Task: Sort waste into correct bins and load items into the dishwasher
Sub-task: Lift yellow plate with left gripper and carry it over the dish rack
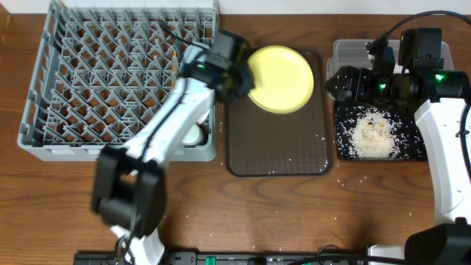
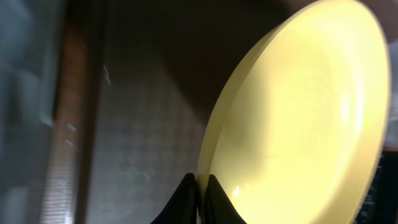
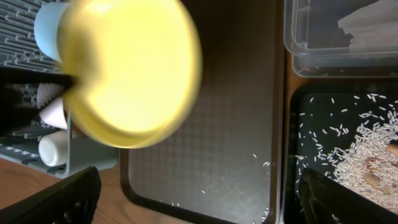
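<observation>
Wood-grain table (image 1: 294,221) carries a grey dish rack (image 1: 44,110) at its far left, a brown tray (image 1: 280,158) in the middle, and a clear tub (image 1: 349,50) and a black tray (image 1: 419,153) of rice (image 1: 372,136) at the right. The yellow plate (image 1: 283,77) hangs tilted over the brown tray's far half, midway across, just beside the rack's right edge. The left gripper (image 2: 202,196) is clamped on the plate's thin rim, one finger on each face. The right gripper (image 1: 342,82) hovers wide open at the brown tray's far right edge, holding nothing. The plate looks stiff, glossy and probably slippery, so an edge pinch may let it swivel. A deeper bite on the rim seems safer.
</observation>
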